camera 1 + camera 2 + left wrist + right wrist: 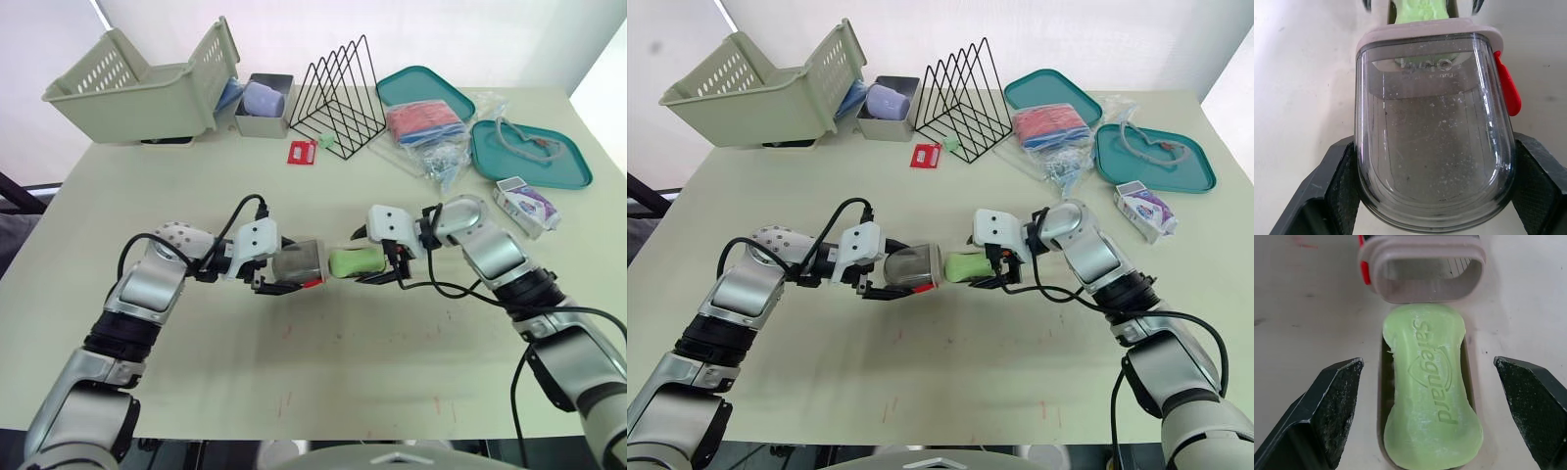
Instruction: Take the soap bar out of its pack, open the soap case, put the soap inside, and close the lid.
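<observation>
Two parts are meeting: my left pincer (289,269) is gripping the cover (1432,147) square to the tray (1382,382) with soap (1430,406), which my wide-open right pincer (1427,366) is straddling.

The left arm (147,286) and the right arm (502,257) are shiny silver-grey round shells with black parts at the joints. Thin black cables (235,209) loop along them to a white boxy block (257,240) at each wrist. Two thick black fingers (1328,404) with rough insides stick out of each block.
</observation>
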Tool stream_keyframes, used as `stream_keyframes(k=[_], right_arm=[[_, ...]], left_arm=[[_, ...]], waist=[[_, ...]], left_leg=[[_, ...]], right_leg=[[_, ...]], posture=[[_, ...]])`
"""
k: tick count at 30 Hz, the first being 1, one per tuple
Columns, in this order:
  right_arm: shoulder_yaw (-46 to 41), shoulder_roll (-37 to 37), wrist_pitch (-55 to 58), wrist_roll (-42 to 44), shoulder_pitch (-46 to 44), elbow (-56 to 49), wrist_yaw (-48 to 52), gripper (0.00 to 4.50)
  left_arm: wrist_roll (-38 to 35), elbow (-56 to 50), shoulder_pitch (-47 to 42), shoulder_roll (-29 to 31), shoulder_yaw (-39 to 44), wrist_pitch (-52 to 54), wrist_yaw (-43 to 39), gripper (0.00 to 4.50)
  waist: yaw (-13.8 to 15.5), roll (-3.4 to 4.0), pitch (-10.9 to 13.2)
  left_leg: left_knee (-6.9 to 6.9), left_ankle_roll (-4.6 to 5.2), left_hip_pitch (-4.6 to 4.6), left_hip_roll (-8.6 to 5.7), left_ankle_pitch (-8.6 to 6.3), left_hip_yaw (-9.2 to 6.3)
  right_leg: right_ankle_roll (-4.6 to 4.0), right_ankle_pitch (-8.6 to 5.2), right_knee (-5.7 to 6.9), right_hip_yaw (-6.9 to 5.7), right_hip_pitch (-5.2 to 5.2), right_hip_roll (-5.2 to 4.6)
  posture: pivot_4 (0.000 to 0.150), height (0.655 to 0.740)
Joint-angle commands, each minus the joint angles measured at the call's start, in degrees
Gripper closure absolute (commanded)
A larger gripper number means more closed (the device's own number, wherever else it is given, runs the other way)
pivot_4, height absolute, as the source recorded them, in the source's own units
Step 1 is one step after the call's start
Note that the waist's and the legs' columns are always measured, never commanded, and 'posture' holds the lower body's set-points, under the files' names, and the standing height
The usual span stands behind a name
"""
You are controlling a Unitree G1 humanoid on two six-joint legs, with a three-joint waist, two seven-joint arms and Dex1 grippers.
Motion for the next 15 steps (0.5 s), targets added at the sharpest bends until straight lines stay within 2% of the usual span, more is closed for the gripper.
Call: stream_keyframes(k=[1,15], right_arm=[[-0.03,0.04,0.22,-0.48,-1.37,-0.51,0.17,0.0],[1.02,1.6,-1.98,-2.85,-1.89,5.32,-0.16,0.0]], left_arm=[[-0.91,-1.92,-0.54,0.38,1.46,0.1,0.35,1.02],[-1.16,-3.18,0.21,0.49,1.54,0.82,1.04,1.02]], waist=[[0.0,0.0,0.0],[-0.2,0.0,0.0]], left_leg=[[0.0,0.0,0.0,0.0,0.0,0.0],[0.0,0.0,0.01,0.0,0.0,0.0]], right_leg=[[0.0,0.0,0.0,0.0,0.0,0.0],[0.0,0.0,0.0,0.0,0.0,0.0]], posture=[[0.15,0.74],[0.15,0.74]])
